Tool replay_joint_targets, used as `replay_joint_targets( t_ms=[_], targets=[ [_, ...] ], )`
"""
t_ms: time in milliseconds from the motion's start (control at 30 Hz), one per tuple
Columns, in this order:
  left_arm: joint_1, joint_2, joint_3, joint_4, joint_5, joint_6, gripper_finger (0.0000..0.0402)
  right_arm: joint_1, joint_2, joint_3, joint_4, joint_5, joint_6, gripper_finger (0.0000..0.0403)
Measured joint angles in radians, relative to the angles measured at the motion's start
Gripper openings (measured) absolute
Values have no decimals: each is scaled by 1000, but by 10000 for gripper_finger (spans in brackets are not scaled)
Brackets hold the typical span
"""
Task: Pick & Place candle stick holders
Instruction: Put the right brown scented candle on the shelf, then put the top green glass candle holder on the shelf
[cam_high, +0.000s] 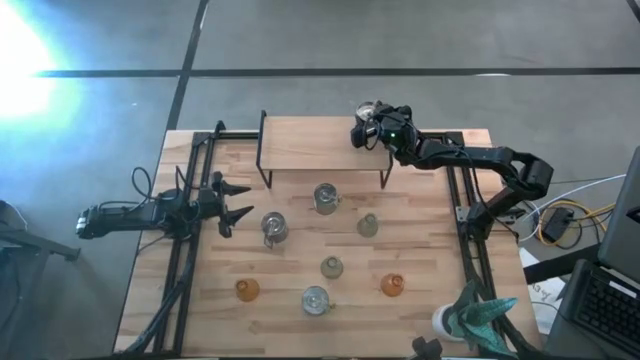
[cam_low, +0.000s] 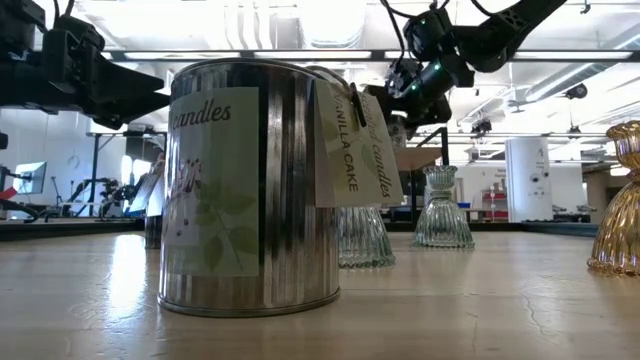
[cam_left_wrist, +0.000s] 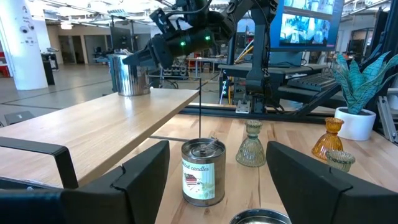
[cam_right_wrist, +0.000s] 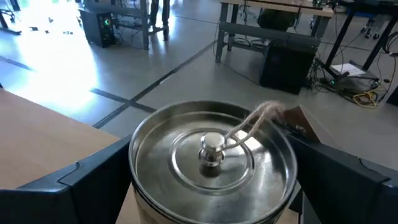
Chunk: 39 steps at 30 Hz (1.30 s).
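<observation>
Silver tins with candle labels were scattered about the wooden table (cam_high: 420, 320); one lidded tin (cam_high: 368, 112) stood on the raised wooden shelf (cam_high: 320, 140) at about one o'clock, with the right gripper (cam_high: 362, 130) around it, dark fingers (cam_right_wrist: 81, 180) flanking its sides. Whether they were pressing or merely close could not be told. The left gripper (cam_high: 232, 200) waited partly open at nine o'clock, facing a labelled silver tin (cam_left_wrist: 203, 171). Four holders sat near centre and six o'clock, among them a small amber glass holder (cam_high: 391, 286) and a pale green one (cam_high: 368, 225). Risk, judged here: the tin stood near the shelf's back edge, so a careless sideways move could have tipped it off.
</observation>
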Motion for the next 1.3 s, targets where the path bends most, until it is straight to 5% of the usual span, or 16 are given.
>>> replay_joint_targets(
  t_ms=[633, 1000, 1133, 1300],
  targets=[
    [0, 0, 0, 0, 0, 0, 273, 7, -90, -1, 0, -22, -24, 400],
    [0, 0, 0, 0, 0, 0, 273, 35, -330, 3, 0, -5, -383, 400],
    [0, 0, 0, 0, 0, 0, 273, 54, -445, 4, -80, -90, -438, 400],
    [0, 0, 0, 0, 0, 0, 273, 64, -569, 4, -122, -267, -321, 400]
  ],
)
